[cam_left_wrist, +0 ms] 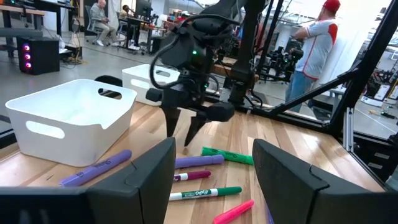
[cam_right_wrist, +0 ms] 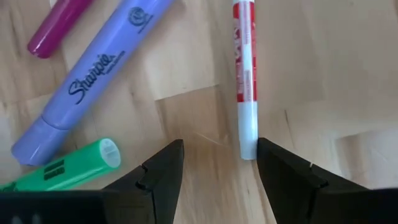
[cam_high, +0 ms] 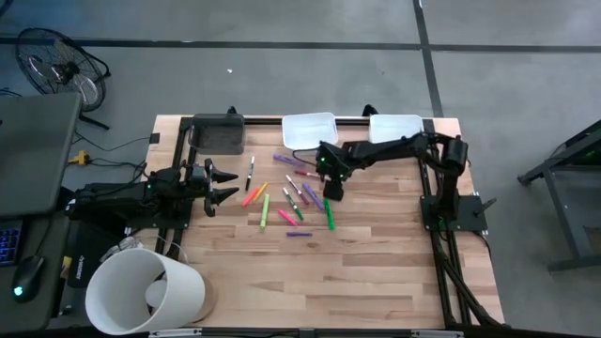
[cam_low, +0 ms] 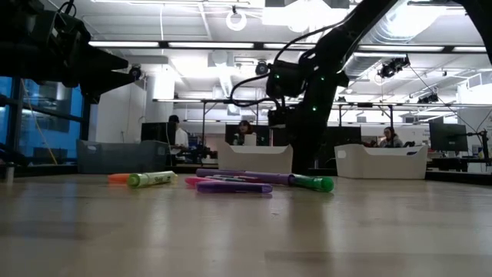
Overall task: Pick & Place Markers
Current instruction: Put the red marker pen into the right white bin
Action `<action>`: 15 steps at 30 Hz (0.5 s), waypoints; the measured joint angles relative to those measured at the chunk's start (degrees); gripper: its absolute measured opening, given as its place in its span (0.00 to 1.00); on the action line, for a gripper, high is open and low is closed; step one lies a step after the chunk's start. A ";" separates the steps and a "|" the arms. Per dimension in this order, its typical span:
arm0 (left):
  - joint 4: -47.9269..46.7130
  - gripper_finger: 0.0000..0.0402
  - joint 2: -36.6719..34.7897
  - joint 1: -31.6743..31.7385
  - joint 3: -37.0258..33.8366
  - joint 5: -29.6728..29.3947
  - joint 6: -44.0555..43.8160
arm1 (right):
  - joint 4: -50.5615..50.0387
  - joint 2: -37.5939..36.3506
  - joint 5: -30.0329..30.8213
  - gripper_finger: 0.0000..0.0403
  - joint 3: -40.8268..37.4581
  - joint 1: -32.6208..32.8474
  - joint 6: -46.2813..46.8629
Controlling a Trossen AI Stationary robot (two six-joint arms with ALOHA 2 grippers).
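At the near left corner of the worktop (cam_high: 376,272) stands a white bucket (cam_high: 141,291), partly cut off at the edge. Beyond it the left claw (cam_high: 223,184) waits at the left side with its fingers partly open and nothing between them.

The markers (cam_high: 291,199) lie scattered at the middle of the worktop, most with their long axes running near to far or on a slant. A yellow-green one (cam_high: 265,211) runs near to far, a green one (cam_high: 330,215) lies beside it to the right, and a small purple one (cam_high: 299,234) lies crosswise nearest the front. A black one (cam_high: 250,173) sits apart at the left.

The right claw (cam_right_wrist: 217,158) hangs low over the pile, open, gripping nothing. Just past its fingers a purple highlighter (cam_right_wrist: 93,78) reading "Sharpie" lies on a slant, touching a green marker (cam_right_wrist: 62,171) whose far end is cut off. A red and white marker (cam_right_wrist: 245,74) points straight away from the claw; its label is too small to read.

At the far edge sit two white trays (cam_high: 310,130) and a grey bin (cam_high: 216,133).
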 joint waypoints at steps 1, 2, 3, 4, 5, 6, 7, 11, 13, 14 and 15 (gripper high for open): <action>0.00 0.53 0.02 0.01 0.00 0.00 0.00 | 0.23 0.02 0.71 0.47 -0.02 0.34 -0.11; 0.00 0.53 0.01 0.00 0.00 0.00 0.01 | 0.69 0.02 1.41 0.47 -0.02 0.60 -0.19; 0.00 0.53 0.00 0.01 0.00 0.00 0.01 | 1.32 0.02 1.80 0.47 -0.02 0.77 -0.21; 0.00 0.53 0.02 0.00 0.00 0.00 -0.01 | 1.76 0.02 1.97 0.47 -0.05 0.90 -0.21; -0.02 0.53 0.00 -0.01 0.00 0.00 -0.01 | 2.08 0.04 2.07 0.47 -0.09 1.02 -0.41; 0.00 0.53 0.00 0.01 0.00 0.00 0.01 | 2.33 0.04 2.20 0.47 -0.13 1.17 -1.05; 0.00 0.53 0.00 0.01 0.00 0.00 0.00 | 2.56 0.06 2.41 0.47 -0.13 1.35 -1.66; -0.01 0.53 0.02 0.01 0.00 0.00 -0.01 | 3.48 0.11 3.42 0.47 -0.17 1.86 -4.34; 0.00 0.53 0.01 -0.01 0.00 0.00 0.00 | 3.70 0.11 3.40 0.47 -0.17 1.95 -4.95; 0.00 0.53 0.02 -0.01 0.00 0.00 -0.01 | 3.78 0.11 3.49 0.47 -0.17 2.01 -4.99; 0.00 0.53 0.00 0.00 0.00 0.00 0.00 | 3.87 0.12 3.58 0.47 -0.17 2.11 -5.01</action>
